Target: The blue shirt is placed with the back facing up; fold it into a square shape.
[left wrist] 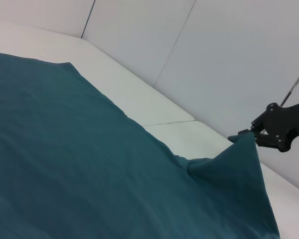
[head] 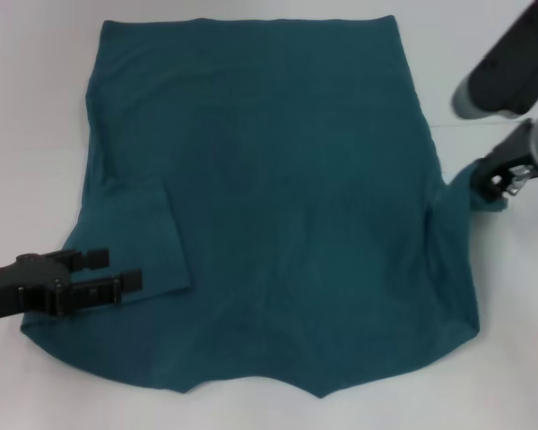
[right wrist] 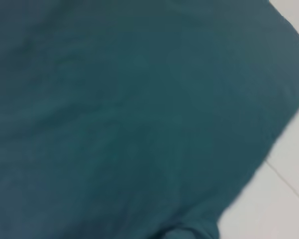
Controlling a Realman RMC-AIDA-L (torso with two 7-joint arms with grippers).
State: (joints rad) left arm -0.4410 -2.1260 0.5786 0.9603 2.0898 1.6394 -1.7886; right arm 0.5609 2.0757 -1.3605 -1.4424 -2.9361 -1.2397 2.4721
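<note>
- Two black grippers work: the right gripper (head: 500, 182), near the white worktop's (head: 36, 107) right edge, pinches the sleeve tip (head: 481, 190) of the one plain dark teal-blue knit T-shirt (head: 278, 197) and holds it raised.
- Left gripper (head: 117, 271), fingers spread, sits above the other sleeve (head: 134, 235), which lies folded inward near the left edge.
- One shirt lies flat across the worktop's middle, between both grippers.

blue shirt (right wrist: 129, 114) blurred in right wrist view, cut off by edges
</note>
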